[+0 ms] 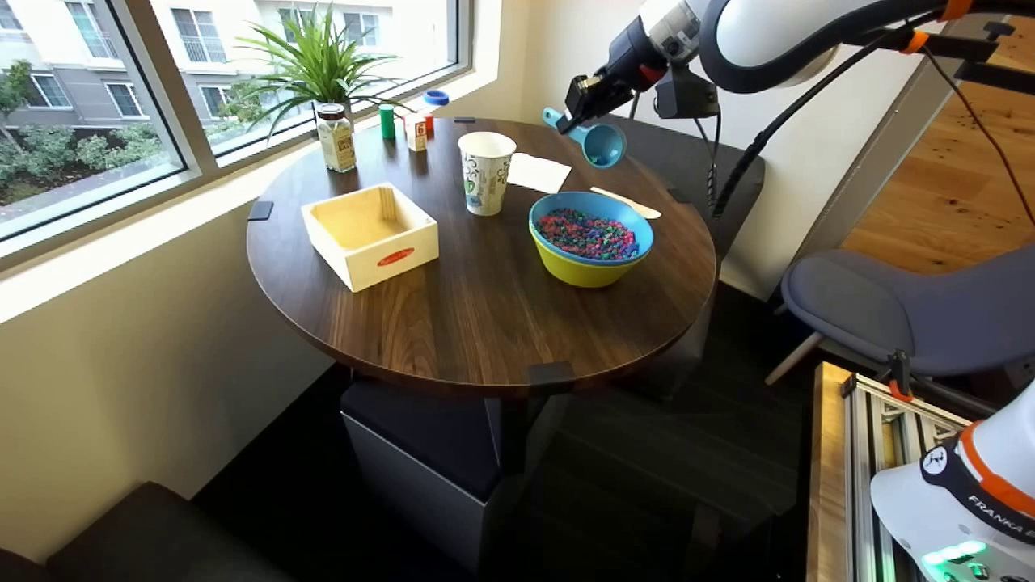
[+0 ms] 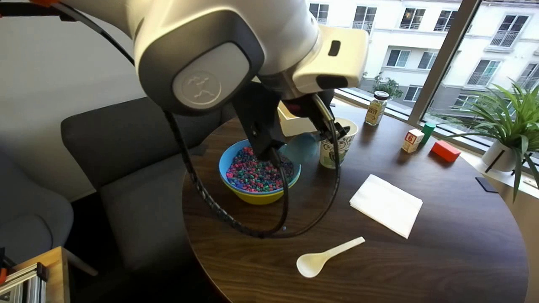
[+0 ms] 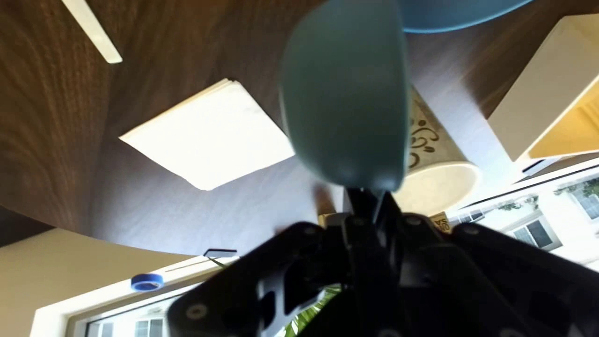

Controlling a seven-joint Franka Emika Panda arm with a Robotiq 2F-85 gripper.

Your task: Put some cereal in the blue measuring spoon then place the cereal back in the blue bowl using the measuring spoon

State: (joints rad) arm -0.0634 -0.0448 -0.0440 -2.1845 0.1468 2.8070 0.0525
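The handle of the blue measuring spoon (image 1: 605, 144) is pinched between the fingertips of the gripper (image 3: 373, 206); the spoon is held tilted above the round wooden table (image 1: 485, 323), with small greenish pieces (image 1: 599, 159) seen in its scoop. The heaped cereal (image 1: 588, 234) is contained in the blue bowl (image 1: 594, 201), near the patterned paper cup (image 1: 485, 174). A white spoon (image 2: 310, 264) and a folded napkin (image 2: 386, 206) are laid nearby.

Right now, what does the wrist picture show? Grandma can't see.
A black claw grips the blue measuring spoon, seen from its rounded back. Beyond it, on a dark wooden table, are a white napkin, a patterned paper cup, a wooden box and part of the blue bowl.
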